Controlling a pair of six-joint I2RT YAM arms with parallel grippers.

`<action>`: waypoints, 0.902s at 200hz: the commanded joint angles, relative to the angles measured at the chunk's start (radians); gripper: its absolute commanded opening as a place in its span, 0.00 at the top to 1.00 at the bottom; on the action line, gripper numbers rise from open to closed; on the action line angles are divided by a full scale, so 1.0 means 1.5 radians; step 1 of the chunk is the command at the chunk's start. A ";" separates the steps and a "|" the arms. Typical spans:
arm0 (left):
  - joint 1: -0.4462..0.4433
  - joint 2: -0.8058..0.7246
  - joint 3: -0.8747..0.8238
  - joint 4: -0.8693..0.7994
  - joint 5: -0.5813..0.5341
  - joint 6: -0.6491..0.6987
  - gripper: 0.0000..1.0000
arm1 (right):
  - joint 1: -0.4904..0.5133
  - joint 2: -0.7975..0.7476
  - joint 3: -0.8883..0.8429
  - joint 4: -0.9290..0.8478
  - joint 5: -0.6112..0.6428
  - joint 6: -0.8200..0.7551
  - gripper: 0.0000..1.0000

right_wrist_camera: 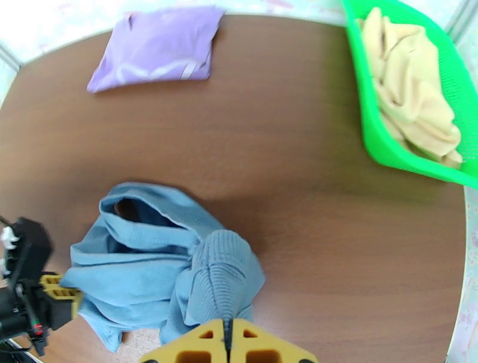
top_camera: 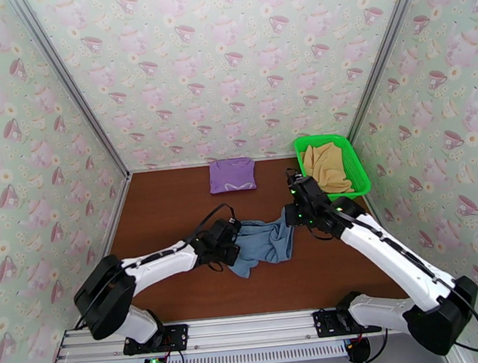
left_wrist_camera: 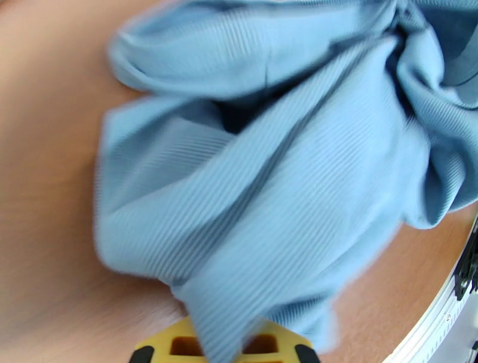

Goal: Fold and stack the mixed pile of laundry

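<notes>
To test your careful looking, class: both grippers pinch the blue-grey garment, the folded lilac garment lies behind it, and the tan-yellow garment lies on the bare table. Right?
One slip: the tan-yellow garment lies in the green basket, not on the bare table, as the top external view shows. The rest stands.

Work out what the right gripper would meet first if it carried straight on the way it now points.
The blue-grey garment that the right gripper is shut on; past that bunched cloth, probably the bare brown table, short of the lilac garment and the green basket, though depth is unclear.
</notes>
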 commanded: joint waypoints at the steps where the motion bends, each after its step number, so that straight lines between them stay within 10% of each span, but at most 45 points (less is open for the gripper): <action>1: 0.003 -0.102 0.125 -0.157 -0.118 0.029 1.00 | -0.034 -0.023 0.061 0.000 -0.027 -0.032 1.00; 45: 0.083 -0.168 0.353 -0.299 -0.209 0.138 1.00 | -0.082 0.025 0.194 0.066 -0.112 -0.071 1.00; 115: 0.293 -0.081 0.507 -0.291 -0.132 0.224 1.00 | -0.114 0.220 0.445 0.139 -0.172 -0.065 1.00; 180: 0.278 -0.219 0.195 -0.270 -0.042 0.058 1.00 | -0.114 0.032 0.069 0.209 -0.190 -0.002 1.00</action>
